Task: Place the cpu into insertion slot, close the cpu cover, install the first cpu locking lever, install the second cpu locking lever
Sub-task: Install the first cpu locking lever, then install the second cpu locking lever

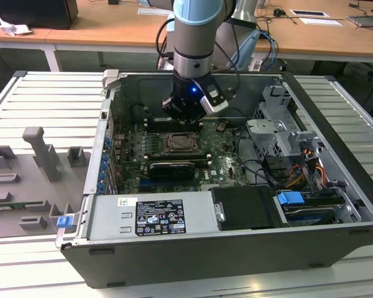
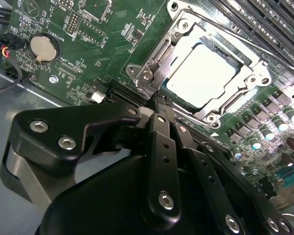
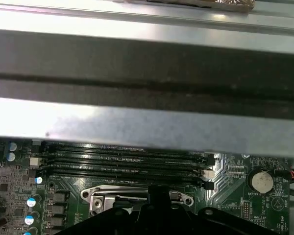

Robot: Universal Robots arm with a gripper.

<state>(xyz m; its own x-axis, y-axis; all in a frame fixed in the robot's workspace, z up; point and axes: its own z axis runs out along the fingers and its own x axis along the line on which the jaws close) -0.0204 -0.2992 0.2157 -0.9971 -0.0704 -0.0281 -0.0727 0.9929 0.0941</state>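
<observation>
The cpu (image 2: 206, 76), a pale silver square, lies in the insertion slot (image 1: 177, 144) on the green board. The cpu cover (image 2: 237, 95), a silvery frame plate, lies flat over it, and the chip shows through its window. My gripper (image 2: 158, 99) is shut, its two black fingers pressed together. The tips are down at the far edge of the socket's metal surround (image 2: 134, 68), beside the end of a thin locking lever; whether they touch it I cannot tell. In the exterior view the gripper (image 1: 185, 121) hangs just above the socket's far edge. In the first wrist view the socket frame (image 3: 137, 196) lies under the gripper.
The board sits inside an open computer case (image 1: 336, 93). Long memory slots (image 3: 122, 159) run beside the socket, and a coin battery (image 2: 41, 48) lies farther off. A long black card (image 1: 171, 169), a power supply (image 1: 149, 214) and a drive cage (image 1: 280, 133) surround the work spot.
</observation>
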